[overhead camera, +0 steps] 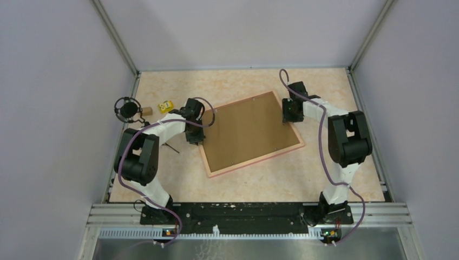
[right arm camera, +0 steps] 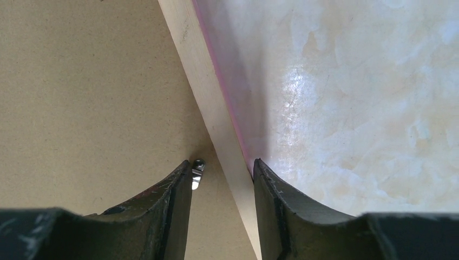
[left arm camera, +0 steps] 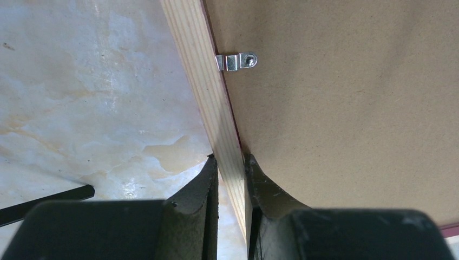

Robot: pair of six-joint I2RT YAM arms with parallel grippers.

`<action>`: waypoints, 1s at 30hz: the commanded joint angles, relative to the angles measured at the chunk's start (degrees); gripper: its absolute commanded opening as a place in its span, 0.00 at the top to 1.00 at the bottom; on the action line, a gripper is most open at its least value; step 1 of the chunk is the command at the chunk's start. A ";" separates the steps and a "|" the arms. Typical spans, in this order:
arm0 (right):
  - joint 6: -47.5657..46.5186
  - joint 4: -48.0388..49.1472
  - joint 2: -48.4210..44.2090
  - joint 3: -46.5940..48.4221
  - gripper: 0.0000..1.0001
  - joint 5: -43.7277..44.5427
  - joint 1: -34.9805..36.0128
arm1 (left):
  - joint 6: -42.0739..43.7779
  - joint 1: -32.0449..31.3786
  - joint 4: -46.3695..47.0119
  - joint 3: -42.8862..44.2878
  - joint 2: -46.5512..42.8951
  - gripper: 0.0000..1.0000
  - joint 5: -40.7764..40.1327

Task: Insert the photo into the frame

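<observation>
Frame (overhead camera: 256, 160), salmon-pink and thin-railed, is seen lying back-up and slightly askew on the table (overhead camera: 335, 179), filled by a brown backing board (overhead camera: 249, 130). No photo is visible; whether it is hidden beneath the board cannot be told. The frame's left rail is pinched between the clenched fingers of the left gripper (left arm camera: 230, 162), near a metal clip (left arm camera: 236, 61). The frame's right rail is straddled by the right gripper (right arm camera: 222, 165) with fingers parted: one touches the rail's outer edge, the other hangs over the board beside a second clip (right arm camera: 197, 173). Were that inner finger closed onto the clip, the grip could be spoiled. Were the frame raised unevenly, the board could be tipped out.
</observation>
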 commanded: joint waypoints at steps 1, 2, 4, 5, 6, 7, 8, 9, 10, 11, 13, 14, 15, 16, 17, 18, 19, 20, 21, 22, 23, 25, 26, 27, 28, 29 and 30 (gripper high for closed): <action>-1.98 -6.68 0.73 -2.11 0.59 1.21 2.23 | 2.60 -0.52 3.92 -0.63 2.46 1.00 2.67; -2.23 -6.53 0.72 -2.39 0.60 1.59 2.24 | 2.68 -0.53 3.91 -0.64 2.55 1.00 2.95; -2.65 -5.96 0.83 -2.77 0.61 1.82 2.22 | 2.70 -0.53 3.97 -0.72 2.68 1.00 3.09; -2.75 -5.56 1.00 -2.91 0.62 1.72 2.23 | 2.70 -0.53 3.93 -0.72 2.75 1.00 3.08; -2.84 -5.29 1.10 -2.99 0.63 1.44 2.22 | 2.72 -0.53 3.97 -0.66 2.89 1.00 3.07; -2.88 -5.18 1.25 -2.96 0.65 1.43 2.30 | 2.73 -0.53 3.94 -0.60 2.97 1.00 3.06; -2.89 -5.04 1.33 -2.94 0.66 1.52 2.30 | 2.73 -0.53 3.85 -0.48 2.99 1.00 3.12; -2.94 -4.66 1.32 -3.05 0.67 1.71 2.37 | 2.77 -0.54 3.78 -0.46 2.96 1.00 3.28; -3.04 -4.29 1.37 -3.17 0.68 1.74 2.48 | 2.80 -0.52 3.75 -0.50 2.82 1.00 3.30; -3.06 -4.00 1.42 -3.28 0.68 1.87 2.59 | 2.81 -0.53 3.85 -0.59 2.64 1.00 3.19; -3.11 -3.69 1.47 -3.42 0.69 2.02 2.65 | 2.81 -0.53 3.76 -0.57 2.40 1.00 2.69; -3.22 -3.48 1.44 -3.46 0.69 1.99 2.80 | 2.88 -0.53 3.67 -0.51 2.37 1.00 2.39; -3.31 -3.34 1.36 -3.61 0.70 2.01 2.89 | 2.82 -0.53 3.60 -0.47 2.38 1.00 2.27; -3.45 -3.12 1.13 -3.71 0.70 1.84 2.98 | 2.89 -0.53 3.57 -0.46 2.46 1.00 2.23; -3.60 -2.87 0.94 -3.89 0.72 1.77 3.12 | 2.84 -0.53 3.58 -0.46 2.44 1.00 2.29; -3.78 -2.64 0.68 -4.11 0.73 1.78 3.25 | 2.82 -0.48 3.59 -0.46 2.48 1.00 2.33; -3.91 -2.53 0.42 -4.28 0.75 1.77 3.30 | 2.80 -0.52 3.57 -0.46 2.60 1.00 2.38; -4.13 -2.43 0.20 -4.44 0.76 1.82 3.32 | 2.83 -0.50 3.56 -0.39 2.65 1.00 2.34; -4.32 -2.47 0.04 -4.65 0.77 1.89 3.28 | 2.88 -0.46 3.49 -0.38 2.72 1.00 2.28; -4.56 -2.55 -0.16 -4.79 0.78 2.12 3.33 | 2.90 -0.52 3.48 -0.37 2.68 1.00 2.17; -4.70 -2.59 -0.46 -4.90 0.78 2.35 3.32 | 2.90 -0.53 3.48 -0.37 2.70 1.00 2.10; -4.99 -2.40 -1.06 -5.39 0.80 2.88 3.30 | 2.90 -0.53 3.48 -0.30 2.74 1.00 1.96; -5.12 -2.16 -1.36 -5.65 0.83 3.03 3.33 | 2.90 -0.52 3.48 -0.35 2.72 1.00 1.98; -5.33 -1.94 -1.57 -5.77 0.87 3.20 3.29 | 2.89 -0.53 3.41 -0.34 2.76 1.00 1.98; -5.35 -1.71 -1.80 -5.94 0.89 3.50 3.30 | 2.90 -0.52 3.40 -0.37 2.80 1.00 1.94; -5.40 -1.49 -1.88 -6.13 0.90 3.54 3.28 | 2.90 -0.53 3.44 -0.37 2.88 1.00 1.98; -5.38 -1.26 -1.94 -6.12 0.90 3.65 3.30 | 2.90 -0.48 3.40 -0.42 2.92 1.00 1.98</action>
